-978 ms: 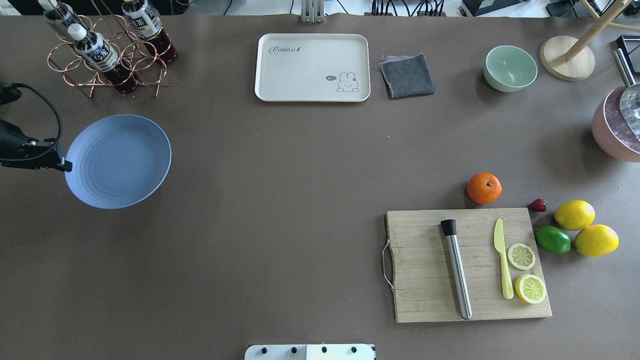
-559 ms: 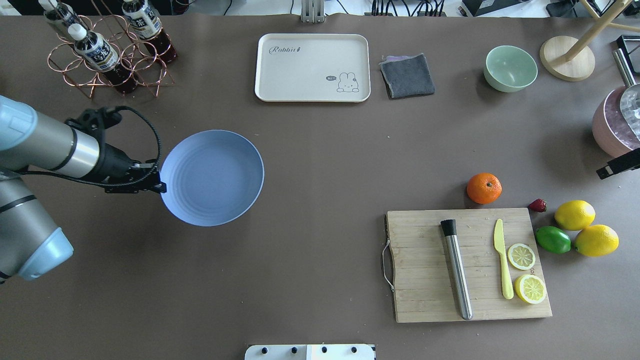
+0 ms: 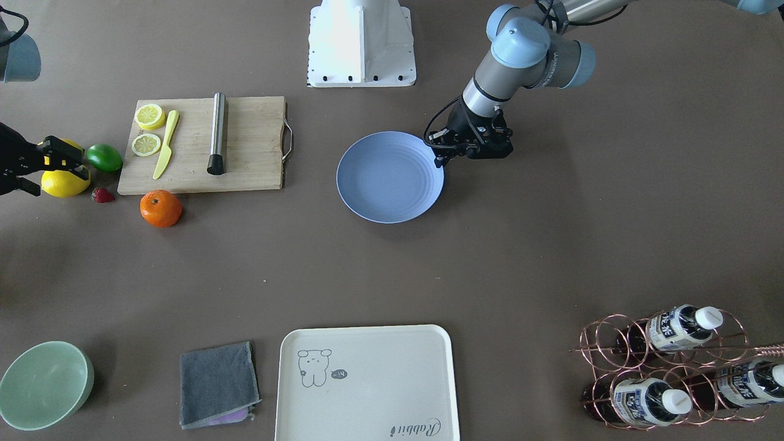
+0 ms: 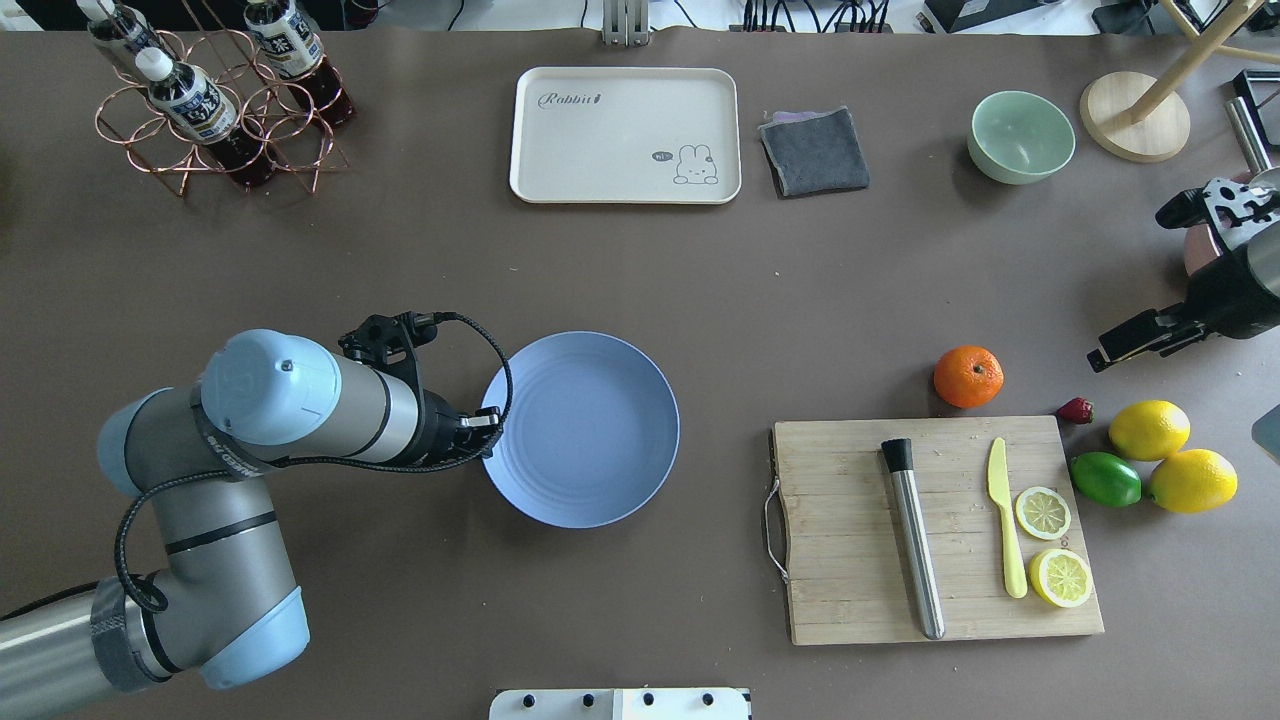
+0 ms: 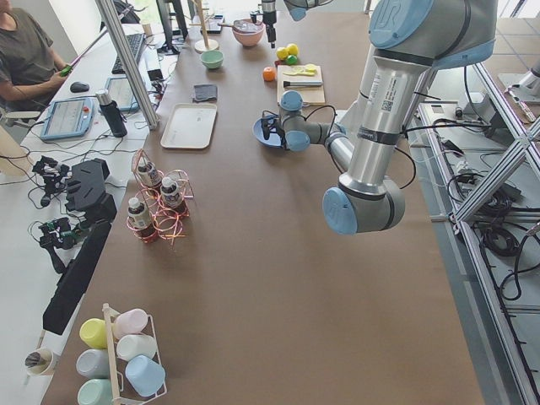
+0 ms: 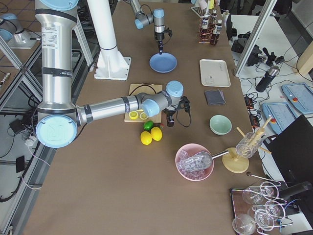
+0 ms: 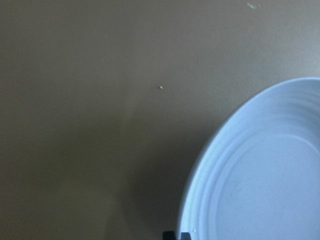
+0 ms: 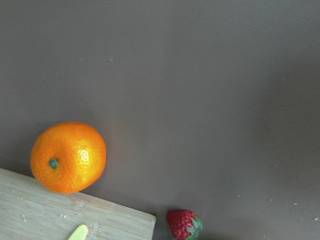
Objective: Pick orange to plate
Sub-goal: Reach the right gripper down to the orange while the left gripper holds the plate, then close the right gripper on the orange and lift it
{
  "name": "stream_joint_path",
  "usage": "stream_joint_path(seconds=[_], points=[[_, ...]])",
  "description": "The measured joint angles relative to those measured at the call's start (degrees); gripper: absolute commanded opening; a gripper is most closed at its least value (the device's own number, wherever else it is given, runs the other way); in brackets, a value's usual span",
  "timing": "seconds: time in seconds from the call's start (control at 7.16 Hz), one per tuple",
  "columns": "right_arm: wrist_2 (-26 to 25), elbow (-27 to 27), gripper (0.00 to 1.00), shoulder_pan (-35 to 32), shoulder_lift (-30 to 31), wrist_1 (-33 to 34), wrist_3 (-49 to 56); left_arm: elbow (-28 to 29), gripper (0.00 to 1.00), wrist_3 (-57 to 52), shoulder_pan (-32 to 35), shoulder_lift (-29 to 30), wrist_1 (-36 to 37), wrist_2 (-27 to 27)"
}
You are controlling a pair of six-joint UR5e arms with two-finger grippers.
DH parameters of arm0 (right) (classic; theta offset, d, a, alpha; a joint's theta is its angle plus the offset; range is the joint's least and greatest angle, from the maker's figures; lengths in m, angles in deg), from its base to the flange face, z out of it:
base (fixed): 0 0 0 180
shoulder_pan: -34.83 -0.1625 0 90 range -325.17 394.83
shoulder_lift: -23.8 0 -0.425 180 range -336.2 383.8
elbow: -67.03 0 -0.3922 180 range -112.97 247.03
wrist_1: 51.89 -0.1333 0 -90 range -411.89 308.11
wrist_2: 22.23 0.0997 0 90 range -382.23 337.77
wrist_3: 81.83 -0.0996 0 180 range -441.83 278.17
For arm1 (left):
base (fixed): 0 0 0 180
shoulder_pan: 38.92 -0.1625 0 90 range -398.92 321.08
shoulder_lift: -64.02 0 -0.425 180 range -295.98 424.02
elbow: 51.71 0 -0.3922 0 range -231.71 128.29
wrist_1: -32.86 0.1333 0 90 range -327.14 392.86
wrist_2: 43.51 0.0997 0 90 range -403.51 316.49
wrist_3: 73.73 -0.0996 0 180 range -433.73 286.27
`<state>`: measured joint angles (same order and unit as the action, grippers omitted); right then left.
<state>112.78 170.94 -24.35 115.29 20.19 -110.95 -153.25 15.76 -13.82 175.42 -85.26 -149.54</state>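
Observation:
The orange (image 4: 968, 376) sits on the table just beyond the cutting board's far edge; it also shows in the front view (image 3: 161, 208) and the right wrist view (image 8: 68, 157). The periwinkle-blue plate (image 4: 590, 430) is near the table's middle, and my left gripper (image 4: 490, 432) is shut on its left rim. The left wrist view shows the plate's rim (image 7: 210, 165) with shadow under it. My right gripper (image 4: 1100, 356) hovers open to the right of the orange, apart from it, above the strawberry and lemons.
A wooden cutting board (image 4: 840, 540) holds a steel muddler, a yellow knife and two lemon slices. A strawberry (image 4: 1075, 410), two lemons (image 4: 1150, 430) and a lime (image 4: 1105, 479) lie to its right. A cream tray (image 4: 625, 135), grey cloth, mint bowl and bottle rack line the far side.
My left arm has carried the plate from the table's left side to near its middle. My right arm has come in from the right edge toward the orange.

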Motion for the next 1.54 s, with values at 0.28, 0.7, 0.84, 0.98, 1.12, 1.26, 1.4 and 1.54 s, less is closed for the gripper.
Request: stream_joint_path(seconds=[0.28,0.7,0.84,0.98,1.12,1.26,1.4,1.54], points=[[-2.3,1.5,1.0,4.4,-2.4,0.0,-7.5,1.6,0.0,0.6,-1.7,2.0,0.2,1.5],[-9.4,1.0,0.99,10.6,-6.7,0.1,-14.3,2.7,0.0,0.7,-2.6,3.1,0.2,2.2],[-10.9,-0.6,0.99,11.4,-8.0,0.2,-14.7,2.7,0.0,0.7,-2.8,3.1,0.2,2.2],[-12.2,-2.1,0.99,12.0,-8.8,0.2,-14.8,2.7,0.0,0.7,-3.0,3.2,0.1,2.2],[-13.2,-3.3,0.99,12.5,-9.2,0.2,-14.8,2.7,0.46,0.7,-3.1,3.3,0.1,2.3],[-13.5,-4.1,0.99,12.8,-9.3,0.2,-14.8,2.8,0.85,0.7,-3.2,3.5,0.1,2.3],[-13.5,-4.6,0.98,13.0,-9.5,0.2,-14.9,2.8,0.96,0.7,-3.2,3.7,0.1,2.3],[-13.4,-4.9,0.93,13.1,-9.6,0.3,-15.1,2.7,0.96,0.6,-3.2,4.0,0.1,2.3]])
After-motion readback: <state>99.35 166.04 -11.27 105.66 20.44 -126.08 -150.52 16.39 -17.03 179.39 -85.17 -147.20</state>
